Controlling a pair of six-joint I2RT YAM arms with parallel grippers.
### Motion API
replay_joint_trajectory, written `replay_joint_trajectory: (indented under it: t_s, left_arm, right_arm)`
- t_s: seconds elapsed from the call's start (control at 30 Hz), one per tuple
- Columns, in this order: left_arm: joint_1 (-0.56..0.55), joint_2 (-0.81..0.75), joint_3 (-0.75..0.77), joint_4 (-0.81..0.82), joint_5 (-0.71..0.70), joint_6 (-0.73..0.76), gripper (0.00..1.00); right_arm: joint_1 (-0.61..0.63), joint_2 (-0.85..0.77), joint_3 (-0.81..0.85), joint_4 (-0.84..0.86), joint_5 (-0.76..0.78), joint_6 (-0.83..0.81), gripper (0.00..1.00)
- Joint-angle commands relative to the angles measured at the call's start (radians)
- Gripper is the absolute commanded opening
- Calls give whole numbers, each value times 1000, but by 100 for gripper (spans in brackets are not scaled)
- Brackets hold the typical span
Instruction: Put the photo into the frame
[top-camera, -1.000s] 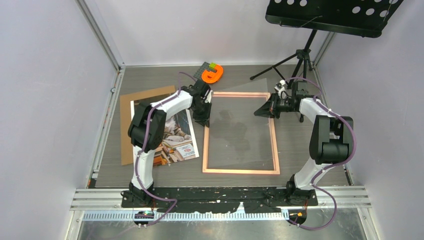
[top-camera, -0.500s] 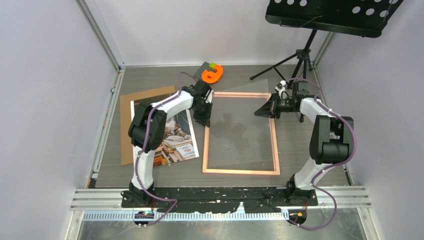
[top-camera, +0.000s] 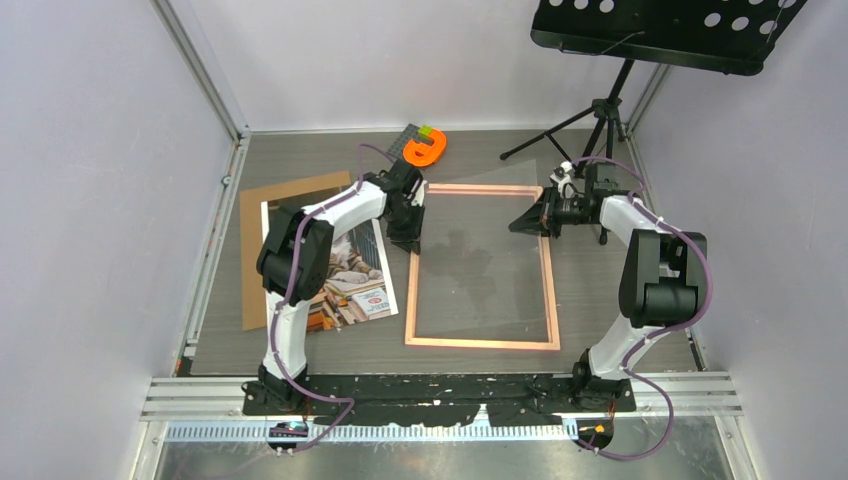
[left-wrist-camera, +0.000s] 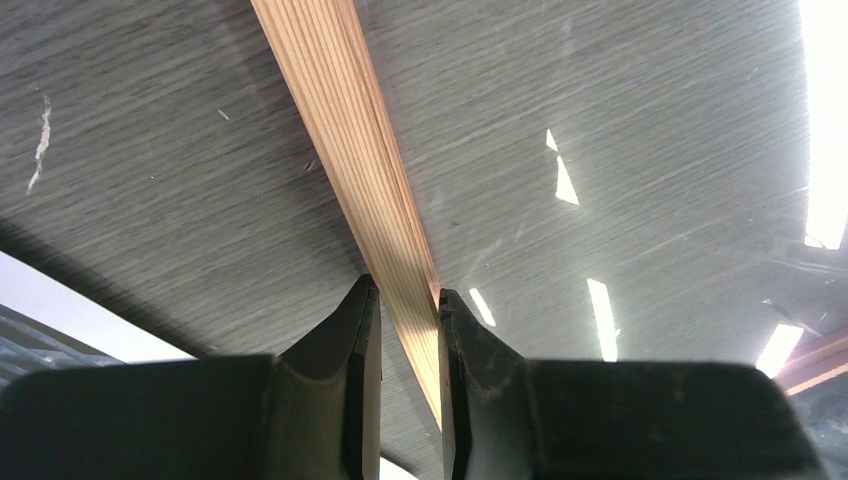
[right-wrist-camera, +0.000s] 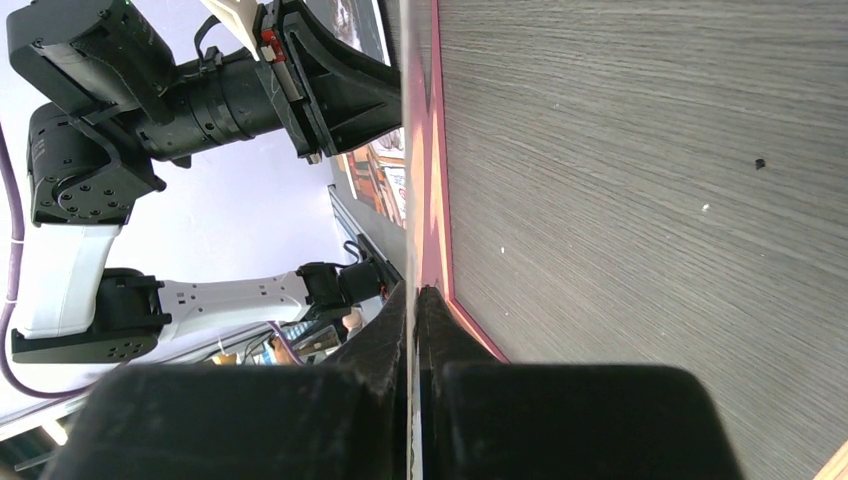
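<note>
Dark grey table (top-camera: 600, 300), walled on three sides. Near its middle, a little toward the right edge: the frame (top-camera: 480, 343), thin and salmon-pink with a clear pane, long rails running from near edge to far edge. Toward the left edge: a brown backing board (top-camera: 255, 215), and on top of it the photo (top-camera: 352, 285), face up, partly hidden under the left arm, just beside the frame's left rail but not inside it.

Left end effector (left-wrist-camera: 405, 292): narrowed to a slim gap, pinching the frame's left rail close to the far-left corner, one finger each side of the wood. Right end effector (right-wrist-camera: 415, 292): squeezed all the way down on the clear pane's thin edge near the right rail, opposite the left one. Far end of the frame lifted or flat on the table: cannot tell.

Probably the step of lifting or placing the clear pane, with both grips set. To do it well: hold the frame still and move the pane gently, so as not to twist so thin a frame or let the pane slide. Line up corners of the pane before lowering, and let go only once flat.
</note>
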Motion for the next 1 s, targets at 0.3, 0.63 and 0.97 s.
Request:
replay_joint_trajectory:
  t_s: [0.3,0.63,0.97]
  left_arm:
    - [-8,-38,-21,120,109,69,1]
    - [-8,-37,-22,123,95,73,2]
    - [-8,-34,-23,123,84,78,9]
  right_arm:
    - [4,-24,-31,66,-71,65,6]
    - [4,-18,-26,40,-72,45,6]
    - [4,4,11,-39,-70,-17,6]
